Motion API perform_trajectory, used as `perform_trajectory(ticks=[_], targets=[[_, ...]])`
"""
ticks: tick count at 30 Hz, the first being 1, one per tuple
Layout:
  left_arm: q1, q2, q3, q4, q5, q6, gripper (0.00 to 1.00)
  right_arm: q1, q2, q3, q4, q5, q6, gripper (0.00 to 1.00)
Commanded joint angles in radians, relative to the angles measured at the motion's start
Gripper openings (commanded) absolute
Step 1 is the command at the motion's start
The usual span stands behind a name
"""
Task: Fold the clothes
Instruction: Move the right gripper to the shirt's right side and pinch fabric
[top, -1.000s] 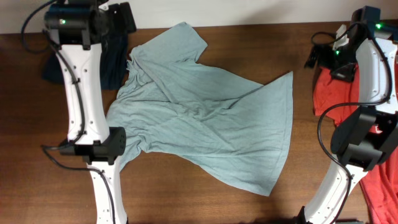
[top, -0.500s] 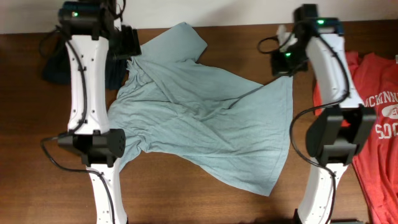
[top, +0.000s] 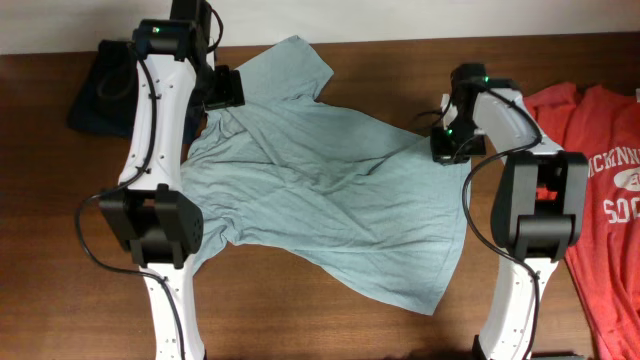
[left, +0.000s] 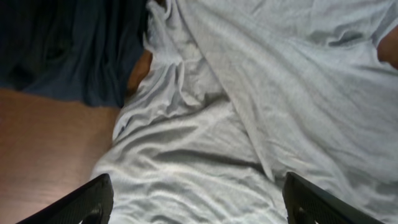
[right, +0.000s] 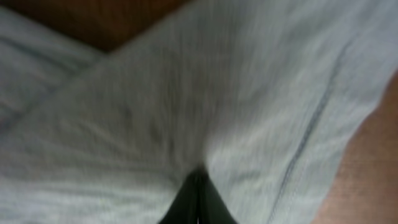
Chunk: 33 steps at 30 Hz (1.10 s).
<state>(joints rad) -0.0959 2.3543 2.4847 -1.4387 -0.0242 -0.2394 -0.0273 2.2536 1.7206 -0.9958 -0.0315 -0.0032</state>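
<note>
Left fingers (left: 93, 199) apart over grey-teal T-shirt (top: 330, 200); right fingers (right: 196, 199) clamped on its edge.

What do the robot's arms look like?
Both the left arm and right arm have long white links joined by chunky black joints, with thin black cables looping alongside and small green lights. The tool fingers are black.
</note>
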Motion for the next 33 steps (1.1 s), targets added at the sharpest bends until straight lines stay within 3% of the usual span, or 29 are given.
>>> perform_trajectory(ticks=[1, 10, 15, 21, 29, 33], targets=[[-0.002, -0.013, -0.034, 0.031, 0.010, 0.005, 0.92, -0.002, 0.011, -0.095, 0.034, 0.019, 0.008, 0.04], [-0.002, -0.013, -0.057, 0.066, 0.003, 0.005, 0.93, -0.034, 0.010, -0.132, -0.256, 0.065, 0.139, 0.04], [-0.002, -0.013, -0.057, 0.070, 0.003, 0.005, 0.93, -0.031, 0.006, -0.131, -0.319, 0.063, 0.163, 0.04], [-0.002, -0.013, -0.057, 0.074, 0.002, 0.006, 0.95, -0.031, -0.043, -0.076, -0.318, 0.061, 0.169, 0.04], [-0.002, -0.013, -0.057, 0.097, 0.003, 0.005, 0.96, -0.031, -0.105, 0.228, -0.281, -0.123, 0.104, 0.04], [-0.002, -0.013, -0.057, 0.097, 0.003, 0.005, 0.99, -0.027, -0.099, 0.232, -0.208, -0.158, 0.077, 0.04]])
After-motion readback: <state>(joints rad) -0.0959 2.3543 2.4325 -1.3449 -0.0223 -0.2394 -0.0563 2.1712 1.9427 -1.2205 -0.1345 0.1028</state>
